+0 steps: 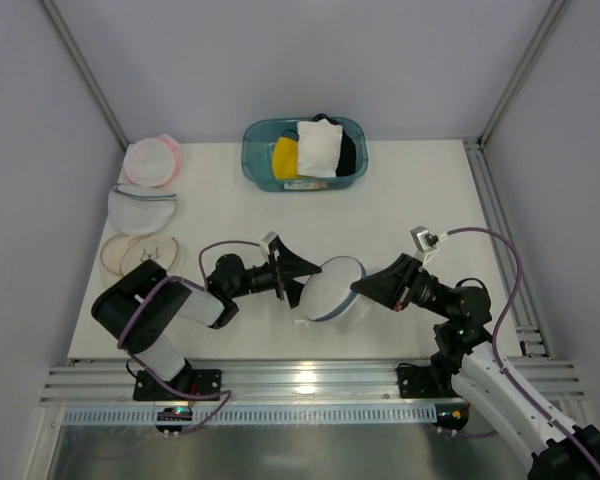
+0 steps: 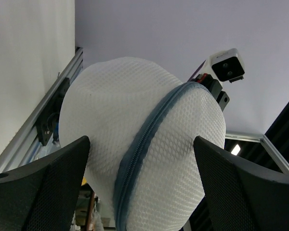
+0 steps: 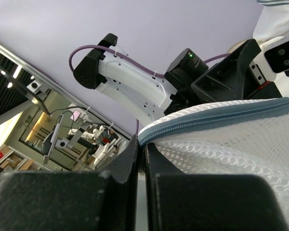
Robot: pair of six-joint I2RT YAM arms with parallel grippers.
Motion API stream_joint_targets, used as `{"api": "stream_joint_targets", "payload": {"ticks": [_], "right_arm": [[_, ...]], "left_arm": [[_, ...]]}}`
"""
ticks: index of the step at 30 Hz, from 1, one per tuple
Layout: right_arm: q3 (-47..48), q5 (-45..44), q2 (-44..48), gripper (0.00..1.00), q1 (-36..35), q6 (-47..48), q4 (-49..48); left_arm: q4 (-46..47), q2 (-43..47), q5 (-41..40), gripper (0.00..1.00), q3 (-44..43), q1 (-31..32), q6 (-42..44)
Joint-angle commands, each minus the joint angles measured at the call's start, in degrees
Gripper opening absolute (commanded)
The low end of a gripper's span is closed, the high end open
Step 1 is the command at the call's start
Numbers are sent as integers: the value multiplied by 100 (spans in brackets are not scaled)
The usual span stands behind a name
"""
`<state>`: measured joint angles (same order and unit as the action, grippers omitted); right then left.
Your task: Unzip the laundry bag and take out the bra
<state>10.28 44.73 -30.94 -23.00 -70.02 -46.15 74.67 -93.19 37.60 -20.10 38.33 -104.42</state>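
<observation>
The laundry bag (image 1: 330,290), a white mesh pouch with a grey-blue zipper rim (image 2: 139,144), is held up between both arms in the middle of the table. My left gripper (image 1: 302,275) has its jaws wide around the bag (image 2: 144,115), one finger pressing each dome, with the zipper running between the fingers (image 2: 48,192). My right gripper (image 1: 358,287) is shut on the bag's zipper edge (image 3: 216,118), pinching the rim's end at its tips (image 3: 140,149). The zipper looks closed where it shows. The bra is hidden.
A blue bin (image 1: 255,160) at the back holds a white square pad (image 1: 317,148), a yellow garment (image 1: 285,157) and something black. At the left lie a pink-rimmed pouch (image 1: 150,160), a white pouch (image 1: 142,208) and a beige-rimmed pouch (image 1: 140,255). Metal rails edge the table.
</observation>
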Motion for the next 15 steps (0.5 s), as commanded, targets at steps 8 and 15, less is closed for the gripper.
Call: {"api": "stream_joint_targets", "payload": {"ticks": [8, 15], "right_arm": [[308, -34, 150, 4, 86, 331, 247], [229, -70, 106, 4, 103, 366, 265]], "left_arm": [[1383, -6, 520, 91, -108, 78, -43], [1383, 108, 494, 41, -196, 246, -8]]}}
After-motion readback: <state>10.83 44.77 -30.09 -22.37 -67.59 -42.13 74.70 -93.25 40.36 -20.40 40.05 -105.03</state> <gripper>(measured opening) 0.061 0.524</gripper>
